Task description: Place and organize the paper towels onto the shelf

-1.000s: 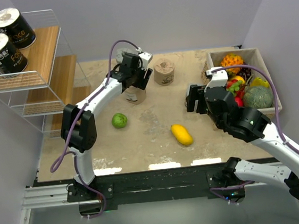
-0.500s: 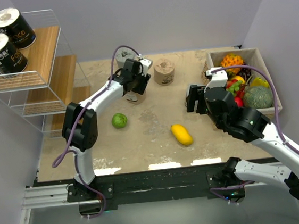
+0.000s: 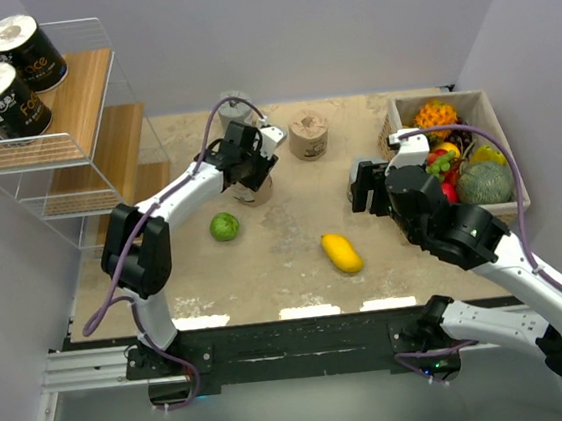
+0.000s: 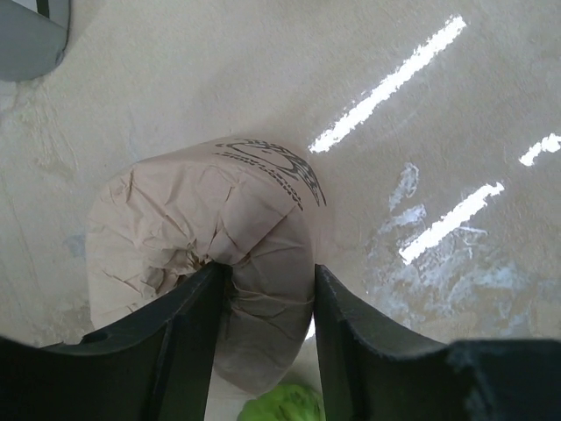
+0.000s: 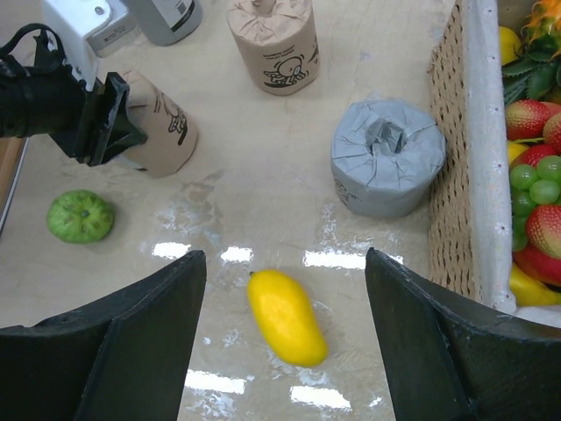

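Observation:
My left gripper (image 3: pixel 248 172) is shut on a tan paper towel roll (image 4: pixel 219 254), which leans tilted at the table's far middle. The fingers (image 4: pixel 180 333) pinch its wall. The roll also shows in the right wrist view (image 5: pixel 166 132). A second tan roll (image 3: pixel 307 135) stands upright just to its right. A grey roll (image 5: pixel 386 156) stands beside the fruit box. Two black rolls (image 3: pixel 25 53) (image 3: pixel 3 99) sit on the top tier of the white wire shelf (image 3: pixel 83 141) at the far left. My right gripper (image 5: pixel 285 289) is open and empty above a yellow mango (image 5: pixel 285 316).
A green fruit (image 3: pixel 224 225) lies near the held roll, and the mango (image 3: pixel 342 252) lies mid-table. A tan box of fruit (image 3: pixel 504 152) stands at the right. A grey paper roll stands behind the held roll.
My left gripper has drawn the tan roll left and toward the near side, tilting it and uncovering the grey paper roll behind. The right arm has not moved.

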Controlling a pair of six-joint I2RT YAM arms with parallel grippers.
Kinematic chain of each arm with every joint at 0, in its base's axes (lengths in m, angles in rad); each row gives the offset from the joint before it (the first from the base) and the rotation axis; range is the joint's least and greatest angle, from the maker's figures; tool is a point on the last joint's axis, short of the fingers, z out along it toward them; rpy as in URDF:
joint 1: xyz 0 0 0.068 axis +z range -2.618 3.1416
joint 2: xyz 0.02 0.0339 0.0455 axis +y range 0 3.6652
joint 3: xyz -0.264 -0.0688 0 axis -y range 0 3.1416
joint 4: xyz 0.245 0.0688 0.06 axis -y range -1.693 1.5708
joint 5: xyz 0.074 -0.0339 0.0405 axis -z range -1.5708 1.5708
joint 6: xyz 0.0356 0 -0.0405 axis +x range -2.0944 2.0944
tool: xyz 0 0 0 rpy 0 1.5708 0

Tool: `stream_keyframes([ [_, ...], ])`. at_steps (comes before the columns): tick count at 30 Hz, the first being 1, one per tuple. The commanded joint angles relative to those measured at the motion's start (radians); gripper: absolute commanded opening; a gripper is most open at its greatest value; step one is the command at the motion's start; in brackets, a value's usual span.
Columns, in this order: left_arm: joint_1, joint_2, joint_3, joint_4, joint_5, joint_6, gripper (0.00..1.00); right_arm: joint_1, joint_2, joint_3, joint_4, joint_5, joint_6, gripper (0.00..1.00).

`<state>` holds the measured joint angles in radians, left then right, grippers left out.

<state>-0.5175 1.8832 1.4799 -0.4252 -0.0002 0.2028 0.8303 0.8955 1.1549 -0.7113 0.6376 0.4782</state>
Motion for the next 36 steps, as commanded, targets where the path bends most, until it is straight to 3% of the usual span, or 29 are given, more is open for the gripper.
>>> stream_keyframes([
  [1, 0.005, -0.088, -0.021, -0.015, 0.052, 0.038, 0.47, 0.001, -0.009, 0.000, 0.042, 0.019, -0.001, 0.77],
  [5, 0.005, -0.107, -0.018, -0.047, 0.056, 0.046, 0.48, 0.003, -0.017, 0.006, 0.038, 0.022, -0.009, 0.77],
  [8, 0.005, -0.107, 0.000, -0.102, 0.003, 0.003, 0.62, 0.001, -0.018, 0.012, 0.038, 0.019, -0.015, 0.77],
  [14, 0.004, -0.136, 0.057, -0.132, -0.014, -0.147, 0.70, 0.001, -0.026, 0.000, 0.049, 0.005, -0.015, 0.77],
  [19, -0.006, -0.119, 0.074, -0.043, -0.043, -0.322, 0.72, 0.003, -0.027, -0.006, 0.049, 0.008, -0.020, 0.77],
  [26, -0.009, -0.033, 0.146, -0.084, -0.191, -0.534, 0.72, 0.003, -0.050, -0.007, 0.044, 0.014, -0.015, 0.77],
  [36, -0.047, 0.034, 0.175, -0.095, -0.245, -0.583, 0.72, 0.003, -0.070, -0.027, 0.042, 0.013, -0.020, 0.77],
])
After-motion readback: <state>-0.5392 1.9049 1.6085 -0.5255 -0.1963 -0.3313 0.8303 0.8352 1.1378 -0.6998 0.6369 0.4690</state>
